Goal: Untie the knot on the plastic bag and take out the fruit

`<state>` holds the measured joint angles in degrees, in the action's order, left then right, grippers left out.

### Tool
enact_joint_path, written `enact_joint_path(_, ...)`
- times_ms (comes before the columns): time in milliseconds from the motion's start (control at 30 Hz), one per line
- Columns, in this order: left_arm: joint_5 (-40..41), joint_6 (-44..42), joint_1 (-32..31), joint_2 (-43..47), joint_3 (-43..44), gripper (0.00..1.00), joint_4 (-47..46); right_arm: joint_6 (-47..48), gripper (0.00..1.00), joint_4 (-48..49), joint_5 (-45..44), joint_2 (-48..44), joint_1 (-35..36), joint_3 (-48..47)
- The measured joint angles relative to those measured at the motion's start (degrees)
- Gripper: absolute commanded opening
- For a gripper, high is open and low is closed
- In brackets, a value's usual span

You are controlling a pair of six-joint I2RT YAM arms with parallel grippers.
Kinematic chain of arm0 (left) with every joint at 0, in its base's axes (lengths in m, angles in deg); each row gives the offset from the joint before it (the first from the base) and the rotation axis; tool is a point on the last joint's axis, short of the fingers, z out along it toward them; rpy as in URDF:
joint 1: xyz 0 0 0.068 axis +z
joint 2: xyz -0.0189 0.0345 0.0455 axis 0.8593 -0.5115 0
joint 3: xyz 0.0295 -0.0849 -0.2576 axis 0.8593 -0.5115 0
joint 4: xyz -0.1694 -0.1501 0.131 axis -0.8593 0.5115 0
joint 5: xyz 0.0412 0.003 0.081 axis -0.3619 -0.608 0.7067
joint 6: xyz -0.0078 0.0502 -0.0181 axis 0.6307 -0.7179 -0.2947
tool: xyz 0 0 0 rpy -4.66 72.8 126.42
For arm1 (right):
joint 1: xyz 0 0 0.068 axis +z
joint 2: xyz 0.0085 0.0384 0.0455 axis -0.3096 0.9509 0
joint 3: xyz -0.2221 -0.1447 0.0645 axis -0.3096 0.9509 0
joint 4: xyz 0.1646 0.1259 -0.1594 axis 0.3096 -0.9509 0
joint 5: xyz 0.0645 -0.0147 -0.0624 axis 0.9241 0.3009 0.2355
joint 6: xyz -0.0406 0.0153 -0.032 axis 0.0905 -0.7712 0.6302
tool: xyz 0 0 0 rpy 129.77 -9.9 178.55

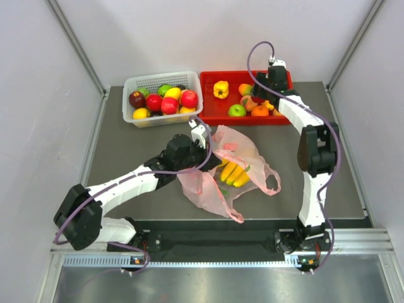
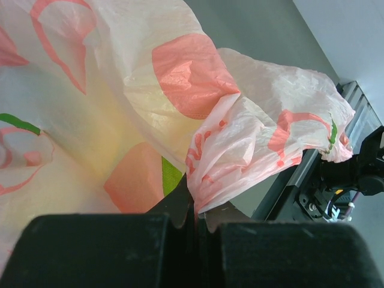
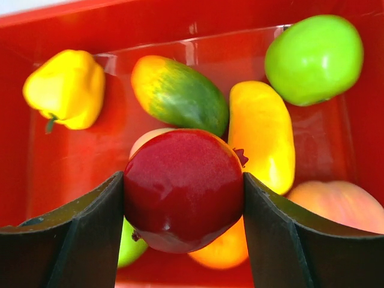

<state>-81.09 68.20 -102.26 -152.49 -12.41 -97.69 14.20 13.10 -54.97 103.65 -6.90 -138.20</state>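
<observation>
Toward the near edge of the dark grey counter (image 1: 126, 151), at its middle, the thin pink translucent plastic bag (image 1: 243, 165) lies crumpled. A red plastic tray (image 1: 211, 108) sits at the far edge. The left end effector (image 2: 195, 211) is pinched tight on the bag's film. The right end effector (image 3: 183, 180), over the tray, grips a dark red round toy fruit (image 3: 183, 191). A yellow banana bunch (image 1: 234, 173) shows inside the bag.

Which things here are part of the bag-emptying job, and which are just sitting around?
Part of the job:
- plastic bag, pinched by the shut left gripper
- bananas inside it
- dark red fruit, held by the right gripper over the red tray

Just lying about:
- white basket with its pile of fruit
- possibly the loose fruit in the tray; where it came from is unclear
</observation>
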Motion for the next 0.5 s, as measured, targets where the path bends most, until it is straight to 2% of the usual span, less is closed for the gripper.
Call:
enact_joint_path(67, -0.13, -0.20, 0.02, -0.02, 0.00, 0.00, -0.04, 0.22, 0.40, -0.85, 0.00, 3.98, -0.07, -3.52)
enact_joint_path(100, -0.13, -0.31, 0.02, 0.00, 0.00, 0.00, -0.07, 0.26, 0.63, -1.55, 0.00, 5.38, -0.09, -5.01)
enact_joint_path(167, -0.11, -0.50, 0.02, -0.02, 0.00, 0.00, -0.04, 0.44, 0.84, -2.58, 0.00, 7.21, -0.15, -7.13)
enact_joint_path(200, -0.09, -0.52, 0.02, -0.02, 0.00, 0.00, -0.09, 0.52, 0.99, -3.13, -0.09, 7.61, -0.20, -8.04)
enact_joint_path(367, -0.02, -0.63, 0.02, -0.09, 0.00, 0.00, -0.37, 1.95, 1.00, -4.00, -0.79, 6.99, -0.46, -11.28)
enact_joint_path(500, 0.15, -0.66, 0.02, -0.39, -0.52, 0.00, -2.43, 2.95, 1.00, -5.11, -1.01, 1.86, -0.50, -9.86)
